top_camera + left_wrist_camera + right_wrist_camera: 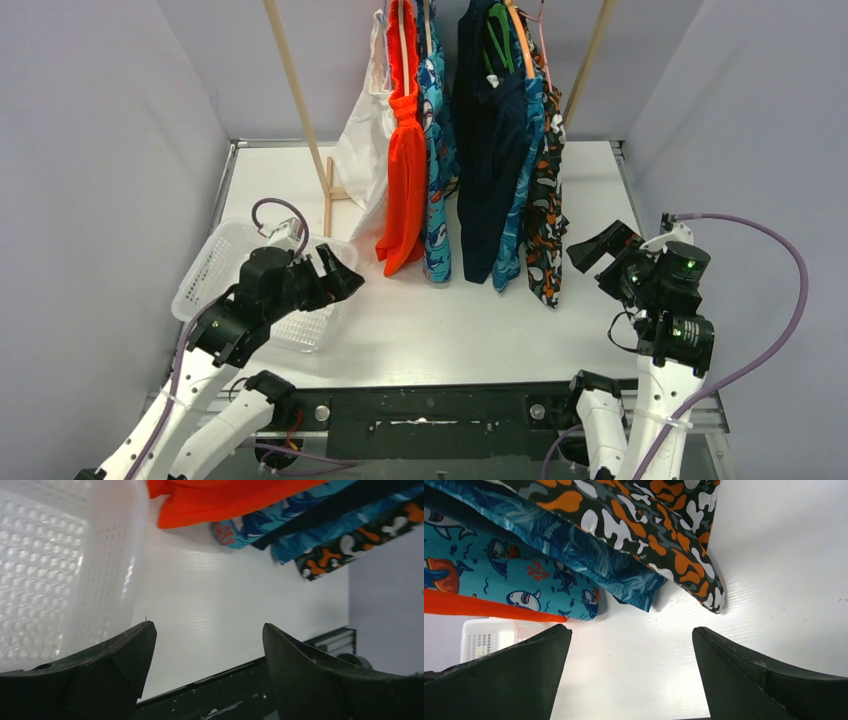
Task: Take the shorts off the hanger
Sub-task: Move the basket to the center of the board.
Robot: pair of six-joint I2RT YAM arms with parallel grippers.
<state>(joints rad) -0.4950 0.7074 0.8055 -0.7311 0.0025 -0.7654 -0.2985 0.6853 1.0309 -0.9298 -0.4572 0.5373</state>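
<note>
Top view – rack: a wooden rack (295, 90) stands at 12 o'clock on the white table (450, 320), and the shorts hang from it on hangers (520, 40).
Top view – shorts, 9 to 3 o'clock: orange shorts (405, 170), shark-print shorts (437, 200), navy shorts (487, 150), blue patterned shorts (515, 210), camouflage shorts (545, 220). They are packed side by side, with their hems close to the tabletop.
Top view – white cloth (362, 150): hangs at 9 o'clock of the orange shorts, touching them.
Top view – basket (215, 265): white perforated plastic, at 8 o'clock on the table.
Top view – left gripper (350, 272): over the basket's 3 o'clock rim and well apart from the shorts.
Top view – right gripper (588, 268): at 4 o'clock on the table, near the camouflage shorts but not touching them.
Left wrist – left gripper (207, 627): the fingers are spread wide with only bare table between them, holding nothing.
Left wrist – surroundings: the basket (75, 570) is at 9 o'clock. All five hems run from 12 to 2 o'clock, from the orange shorts (225, 500) to the camouflage shorts (360, 545).
Right wrist – right gripper (631, 629): the fingers are fully spread and empty.
Right wrist – shorts: the camouflage shorts (649, 525) are at 12 o'clock and the blue patterned shorts (589, 555) at 11. The shark-print shorts (509, 580) are at 10, and an edge of the orange shorts (464, 607) at 9.
Right wrist – basket (484, 635): a corner shows at 8 o'clock.
</note>
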